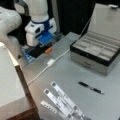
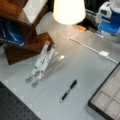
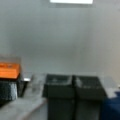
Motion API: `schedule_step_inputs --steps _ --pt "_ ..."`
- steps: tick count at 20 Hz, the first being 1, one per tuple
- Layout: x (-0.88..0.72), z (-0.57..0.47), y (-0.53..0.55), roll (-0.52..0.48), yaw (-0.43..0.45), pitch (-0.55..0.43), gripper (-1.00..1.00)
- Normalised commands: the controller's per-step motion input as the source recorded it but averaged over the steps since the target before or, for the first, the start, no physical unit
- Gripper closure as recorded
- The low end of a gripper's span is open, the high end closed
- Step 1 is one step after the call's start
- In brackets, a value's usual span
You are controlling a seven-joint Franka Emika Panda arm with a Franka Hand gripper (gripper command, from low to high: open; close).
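My gripper (image 1: 42, 46) hangs low over the far end of the grey table (image 1: 75, 75), at a front view's upper left and at a front view's upper right (image 2: 106, 29). In the wrist view its two dark fingers (image 3: 60, 90) are pressed together, shut with nothing between them. An orange block (image 1: 48, 50) on a dark object lies just beside the gripper, at the left of the wrist view (image 3: 8, 70). A white cable with an adapter (image 1: 50, 62) runs past it across the table.
An open grey compartment box (image 1: 97, 50) stands at a front view's right. A black pen (image 1: 90, 87) lies mid-table, also seen in a front view (image 2: 68, 90). A folding metal stand (image 2: 45, 62), a wooden shelf (image 2: 22, 27) and a lamp shade (image 2: 68, 11) are nearby.
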Motion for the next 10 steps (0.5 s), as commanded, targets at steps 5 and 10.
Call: schedule_step_inputs --steps 5,10 --pt "-0.24 -0.64 -0.15 0.032 0.105 -0.279 1.00" --pt "-0.30 -0.46 -0.24 0.076 0.074 -0.294 1.00"
